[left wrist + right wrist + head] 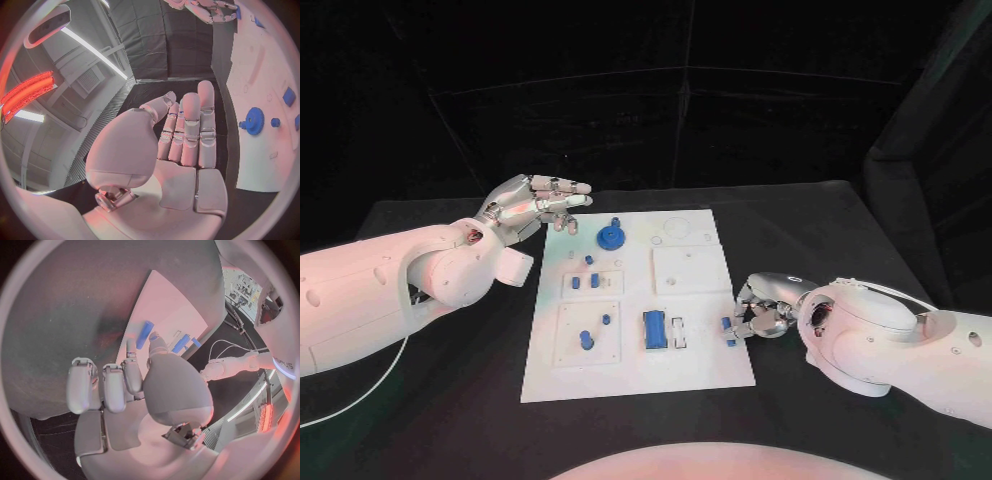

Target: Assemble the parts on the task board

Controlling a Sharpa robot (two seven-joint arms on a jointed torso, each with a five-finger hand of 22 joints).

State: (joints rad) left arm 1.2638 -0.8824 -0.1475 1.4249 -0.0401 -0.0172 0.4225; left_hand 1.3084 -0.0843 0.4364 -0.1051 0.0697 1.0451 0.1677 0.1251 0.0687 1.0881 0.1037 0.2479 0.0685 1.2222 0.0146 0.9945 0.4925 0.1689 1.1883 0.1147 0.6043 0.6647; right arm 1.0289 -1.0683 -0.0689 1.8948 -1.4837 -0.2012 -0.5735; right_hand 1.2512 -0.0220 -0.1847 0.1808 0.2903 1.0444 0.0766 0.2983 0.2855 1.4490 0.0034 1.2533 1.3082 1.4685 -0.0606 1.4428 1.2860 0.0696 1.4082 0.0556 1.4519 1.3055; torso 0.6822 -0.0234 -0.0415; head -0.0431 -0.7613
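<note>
Keep right robot hand pinched on what looks like small blue part at task board edge, seat it squarely; left robot hand spread, holding nothing.

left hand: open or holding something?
Open. The left hand hovers off the task board's far-left corner, two fingers straight and two bent down, palm bare, nothing between them.

The task board looks like matt white plastic lying on the table, whose black cover seems dull cloth, while the blue gear on the board appears smooth plastic and the right hand's fingers gleam like metal.
</note>
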